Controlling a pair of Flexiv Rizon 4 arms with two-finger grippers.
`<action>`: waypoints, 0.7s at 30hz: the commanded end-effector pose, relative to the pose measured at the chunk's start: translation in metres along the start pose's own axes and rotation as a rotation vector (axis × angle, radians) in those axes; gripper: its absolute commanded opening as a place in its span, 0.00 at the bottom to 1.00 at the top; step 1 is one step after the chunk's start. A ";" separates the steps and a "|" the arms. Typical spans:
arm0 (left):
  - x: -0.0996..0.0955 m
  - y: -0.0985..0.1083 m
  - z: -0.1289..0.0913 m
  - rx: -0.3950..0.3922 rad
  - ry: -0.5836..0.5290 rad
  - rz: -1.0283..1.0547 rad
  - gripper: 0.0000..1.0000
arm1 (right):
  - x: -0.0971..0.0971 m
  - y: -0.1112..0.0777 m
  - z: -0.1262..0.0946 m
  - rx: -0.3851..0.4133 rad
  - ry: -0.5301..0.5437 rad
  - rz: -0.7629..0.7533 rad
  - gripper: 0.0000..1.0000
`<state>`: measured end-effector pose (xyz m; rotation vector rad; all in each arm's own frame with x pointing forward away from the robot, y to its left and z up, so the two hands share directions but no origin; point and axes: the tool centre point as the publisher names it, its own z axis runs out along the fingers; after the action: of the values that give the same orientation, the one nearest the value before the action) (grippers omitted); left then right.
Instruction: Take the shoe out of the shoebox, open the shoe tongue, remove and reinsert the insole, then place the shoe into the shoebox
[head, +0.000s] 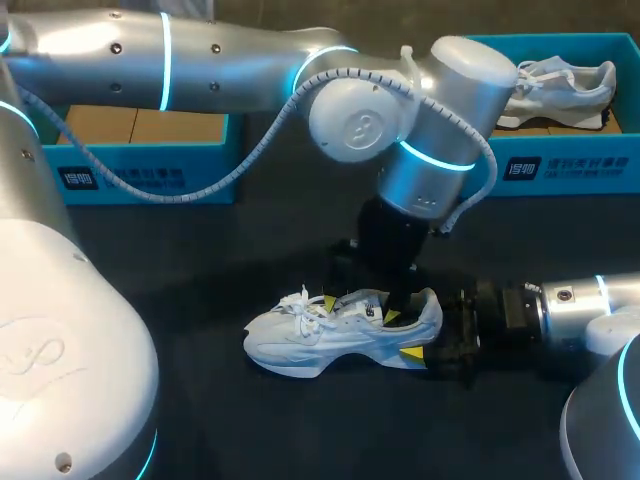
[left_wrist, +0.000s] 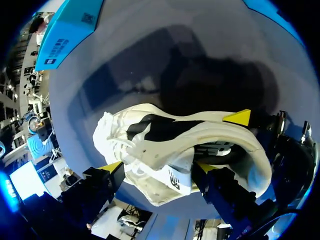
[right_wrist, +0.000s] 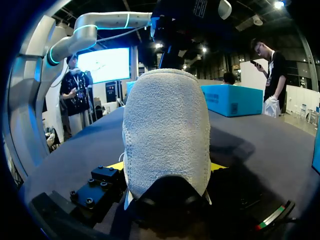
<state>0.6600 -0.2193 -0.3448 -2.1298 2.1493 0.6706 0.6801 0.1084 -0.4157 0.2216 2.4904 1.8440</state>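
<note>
So, the shoe (head: 320, 340) is out of the box and stood on its sole near the middle of the table (head: 250, 250), toe to the left. Its heel (right_wrist: 167, 125) is clamped from both sides by the right gripper (head: 432, 335), brought in low from the right. The left gripper (left_wrist: 160, 167) is hung above with its fingers spread wide, one tip by the laces (head: 305, 303), one at the collar opening. Nothing looks pinched there.

The far-left shoebox (head: 140, 178) and far-right shoebox (head: 570, 168) are sat along the far edge, the latter with another shoe (head: 560, 85) inside.

Handling-wise, a light upper of stitched panels is to be expected, with only the sole and heel stiff. The tongue, not clearly made out under the gripper, is probably best taken by its top edge. The soft sides would likely just be squashed.
</note>
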 end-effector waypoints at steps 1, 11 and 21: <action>-0.004 0.003 0.001 0.006 -0.005 -0.008 0.80 | 0.000 0.000 0.001 0.002 -0.003 0.000 0.00; -0.022 0.008 -0.001 0.042 0.014 -0.047 0.60 | 0.000 0.000 0.001 0.002 -0.003 0.000 0.00; -0.033 0.010 -0.008 0.062 0.114 -0.049 0.48 | 0.000 0.000 0.001 0.002 -0.003 0.000 0.00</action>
<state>0.6557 -0.2036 -0.3279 -2.1825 2.0980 0.5563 0.6801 0.1085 -0.4156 0.2215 2.4904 1.8441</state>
